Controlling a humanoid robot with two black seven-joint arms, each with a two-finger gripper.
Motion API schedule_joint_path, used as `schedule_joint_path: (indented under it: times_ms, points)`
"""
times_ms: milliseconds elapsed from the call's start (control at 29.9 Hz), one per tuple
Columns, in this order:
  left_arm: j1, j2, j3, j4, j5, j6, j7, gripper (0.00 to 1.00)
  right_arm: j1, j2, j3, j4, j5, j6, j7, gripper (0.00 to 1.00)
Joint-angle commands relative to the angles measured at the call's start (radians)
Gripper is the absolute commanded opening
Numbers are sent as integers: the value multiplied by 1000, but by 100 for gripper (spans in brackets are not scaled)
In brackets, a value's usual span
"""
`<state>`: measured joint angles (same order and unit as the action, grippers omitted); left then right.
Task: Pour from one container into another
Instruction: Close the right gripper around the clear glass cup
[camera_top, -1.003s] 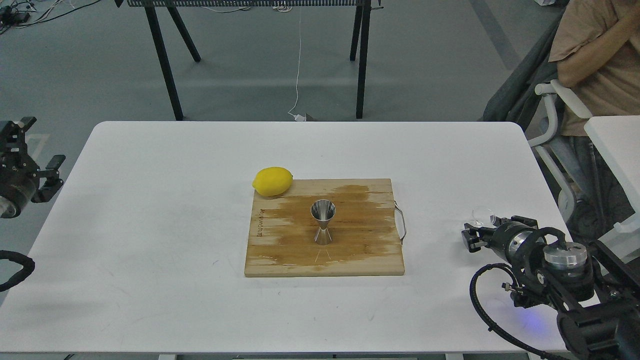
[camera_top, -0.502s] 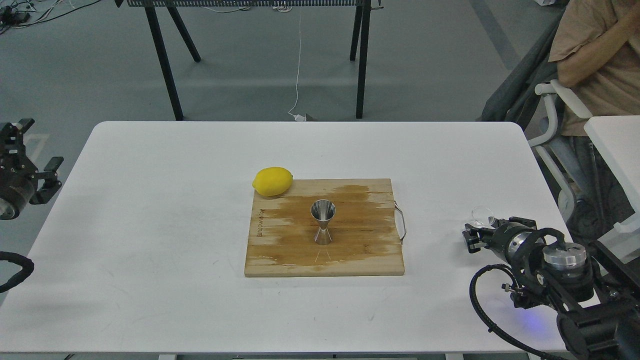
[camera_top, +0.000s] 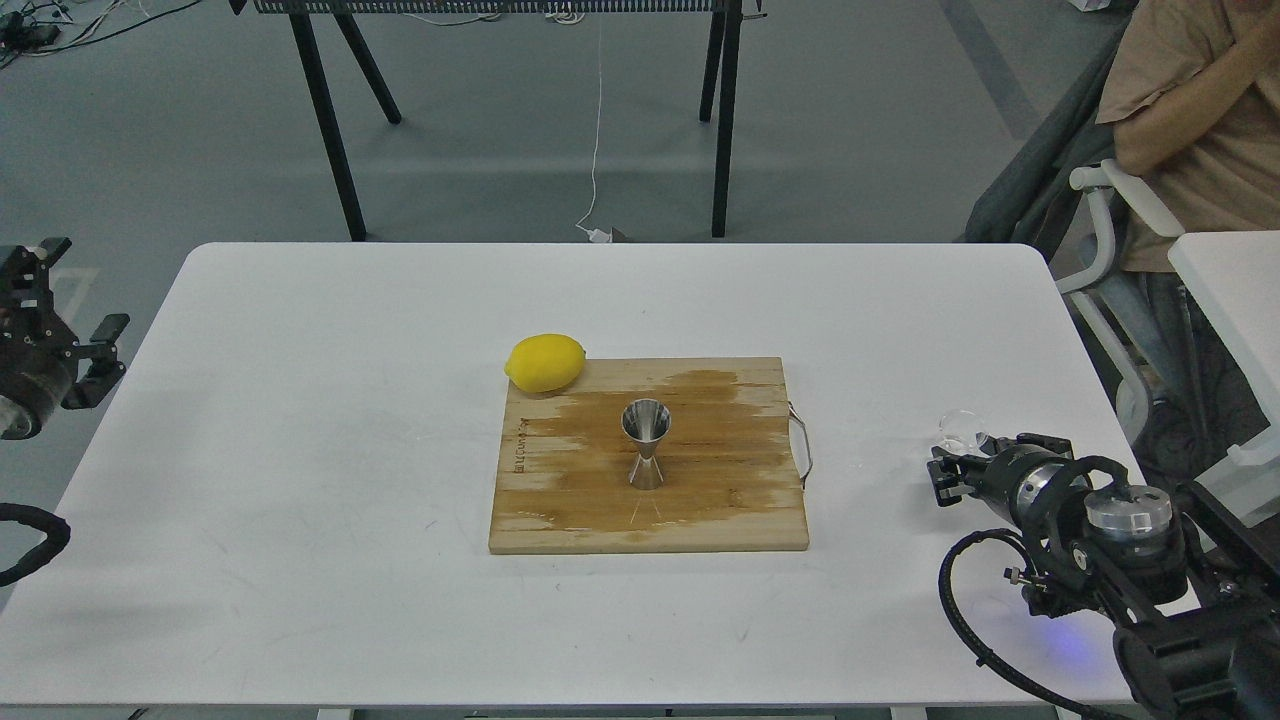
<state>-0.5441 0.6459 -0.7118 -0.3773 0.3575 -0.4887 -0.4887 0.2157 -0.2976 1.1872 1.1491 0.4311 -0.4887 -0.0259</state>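
The steel jigger (camera_top: 646, 444) stands upright in the middle of the wooden cutting board (camera_top: 560, 500). The small clear glass cup (camera_top: 960, 427) sits on the table near the right edge, well to the right of the board. My right gripper (camera_top: 944, 474) is low over the table just in front of the cup; it looks dark and its fingers cannot be told apart. Whether it touches the cup is unclear. My left gripper (camera_top: 72, 300) hangs off the table's left edge, fingers spread and empty.
A yellow lemon (camera_top: 545, 362) rests at the board's far left corner. The board has a wet stain and a metal handle (camera_top: 802, 440) on its right side. A seated person (camera_top: 1190, 120) and a white chair are beyond the table's right side.
Both arms have only drifted by a few pixels. The cup, jigger and lemon have stayed where they were.
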Motion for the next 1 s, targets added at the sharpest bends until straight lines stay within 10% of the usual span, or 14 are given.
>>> schedule_joint_path:
  times_ms: [0, 970]
  points:
    - [1, -2, 0, 0, 0, 0, 0, 99, -1, 0, 0, 0, 0, 0, 0, 48]
    - [1, -3, 0, 0, 3, 0, 0, 99, -10, 0, 0, 14, -35, 0, 3, 44]
